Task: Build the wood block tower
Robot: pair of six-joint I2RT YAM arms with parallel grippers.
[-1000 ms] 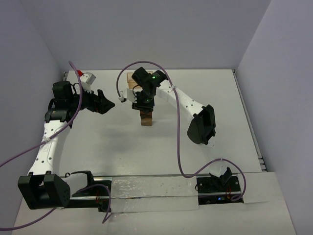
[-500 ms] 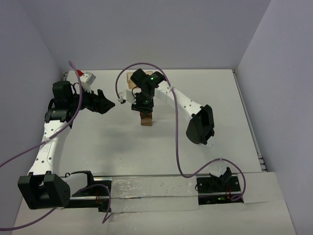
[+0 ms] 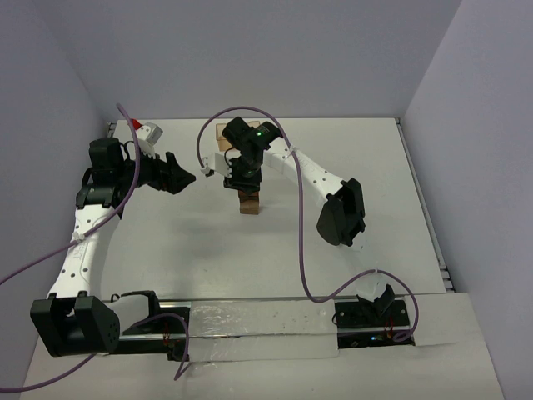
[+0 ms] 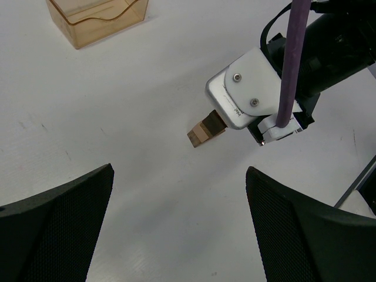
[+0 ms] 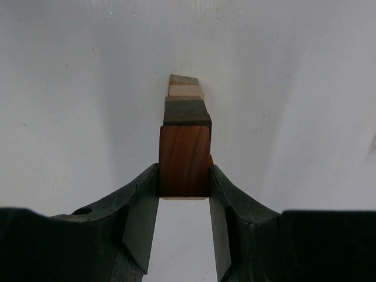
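The wood block tower (image 3: 248, 202) stands mid-table as a short stack. In the right wrist view a reddish-brown block (image 5: 184, 160) sits on top of a dark brown block (image 5: 187, 113), with tan blocks (image 5: 186, 91) lower down. My right gripper (image 5: 184, 171) is shut on the reddish-brown block, one finger against each side; in the top view the right gripper (image 3: 244, 177) hangs straight over the stack. My left gripper (image 3: 185, 177) hovers to the tower's left, open and empty. In the left wrist view the left gripper (image 4: 179, 171) faces bare table, with the tower's lower blocks (image 4: 205, 130) ahead.
A pale orange translucent tray (image 4: 97, 17) stands at the back of the table, partly behind the right arm's wrist (image 3: 250, 133). Something small and red shows at the back left corner. Purple cables (image 3: 304, 250) loop over the table.
The right arm's elbow has shifted slightly left. The tower, the held block and the left arm look the same.
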